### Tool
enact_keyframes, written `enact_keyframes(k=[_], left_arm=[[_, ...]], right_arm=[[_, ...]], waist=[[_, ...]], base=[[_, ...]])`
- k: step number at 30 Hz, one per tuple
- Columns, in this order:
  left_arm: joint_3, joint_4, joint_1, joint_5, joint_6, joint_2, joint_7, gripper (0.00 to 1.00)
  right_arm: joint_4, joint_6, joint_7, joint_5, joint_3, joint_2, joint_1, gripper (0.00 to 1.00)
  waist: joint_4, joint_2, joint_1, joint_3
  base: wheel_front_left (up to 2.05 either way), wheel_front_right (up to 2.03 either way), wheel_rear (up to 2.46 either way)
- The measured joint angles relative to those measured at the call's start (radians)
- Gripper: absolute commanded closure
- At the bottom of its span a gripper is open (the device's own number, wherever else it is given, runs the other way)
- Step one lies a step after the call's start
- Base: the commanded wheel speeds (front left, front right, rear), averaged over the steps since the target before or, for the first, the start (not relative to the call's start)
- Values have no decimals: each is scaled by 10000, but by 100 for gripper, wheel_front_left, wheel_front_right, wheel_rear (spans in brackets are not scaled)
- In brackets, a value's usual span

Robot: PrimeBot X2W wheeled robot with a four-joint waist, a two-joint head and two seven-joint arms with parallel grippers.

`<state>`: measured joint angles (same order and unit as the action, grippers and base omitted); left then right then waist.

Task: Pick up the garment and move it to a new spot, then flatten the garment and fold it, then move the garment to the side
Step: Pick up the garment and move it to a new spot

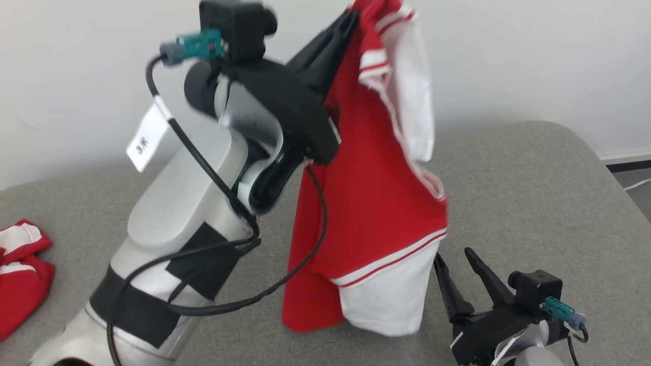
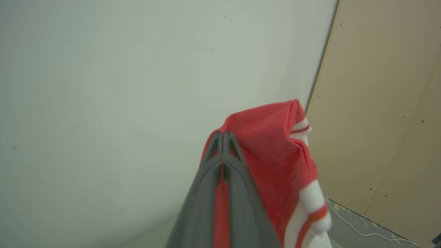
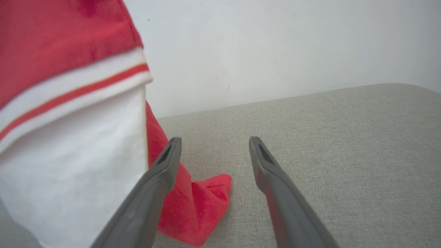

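A red garment (image 1: pixel 376 203) with white sleeves and striped trim hangs from my left gripper (image 1: pixel 351 15), which is raised high at the top of the head view and shut on its upper edge. The left wrist view has the two fingers pressed together on the red cloth (image 2: pixel 272 151), in front of a pale wall. The garment's lower end touches the grey surface (image 1: pixel 534 193). My right gripper (image 1: pixel 455 259) sits low at the lower right, open, just right of the hanging white sleeve. In the right wrist view the garment (image 3: pixel 69 120) hangs left of the right gripper (image 3: pixel 213 144), whose fingers hold nothing.
Another red and white piece of cloth (image 1: pixel 20 274) lies at the left edge of the grey surface. A white wall stands behind. The surface's right edge (image 1: pixel 605 162) drops to the floor, where a white cable (image 1: pixel 638 184) lies. My left forearm (image 1: pixel 178 213) crosses the left middle.
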<state>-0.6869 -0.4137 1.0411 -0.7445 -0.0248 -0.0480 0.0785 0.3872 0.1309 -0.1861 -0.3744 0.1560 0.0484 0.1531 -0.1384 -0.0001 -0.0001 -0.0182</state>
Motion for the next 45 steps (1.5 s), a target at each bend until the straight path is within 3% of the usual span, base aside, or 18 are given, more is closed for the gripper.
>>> enact_keyframes(k=[8,17,18,19,20,30,39,45], left_arm=[[-132,-1925,-1594,-92,334,-610,-337,100],[-196,-3881,-1832,222,426,-1237,-756,100],[-209,-4073,-1832,242,439,-1271,-807,65],[-240,-4259,-1834,284,485,-1325,-844,15],[-247,-4441,-1843,328,514,-1379,-918,0],[-263,-5388,-1971,284,483,-1400,-1319,0],[-765,-5277,-1821,426,-40,-1047,-943,0],[-1400,-4581,-1699,608,-374,-525,-493,0]], right_arm=[[54,0,-73,-25,-130,0,2,0],[31,0,-61,-25,-84,-2,219,0],[42,0,-61,-25,-84,0,220,0],[50,0,-59,-25,-75,0,230,0],[58,0,-42,-25,-69,0,247,0],[73,0,-31,-19,-151,0,317,0],[59,0,21,52,-234,-2,240,0],[46,0,25,48,-198,-2,200,0]], waist=[[29,0,1,150],[273,2,2,435],[304,2,2,460],[332,1,1,481],[355,1,2,495],[537,2,2,528],[675,2,1,424],[599,1,1,420]], base=[[0,0,0],[0,0,0],[0,0,0],[0,0,0],[0,0,0],[0,0,0],[0,0,0],[0,0,0]])
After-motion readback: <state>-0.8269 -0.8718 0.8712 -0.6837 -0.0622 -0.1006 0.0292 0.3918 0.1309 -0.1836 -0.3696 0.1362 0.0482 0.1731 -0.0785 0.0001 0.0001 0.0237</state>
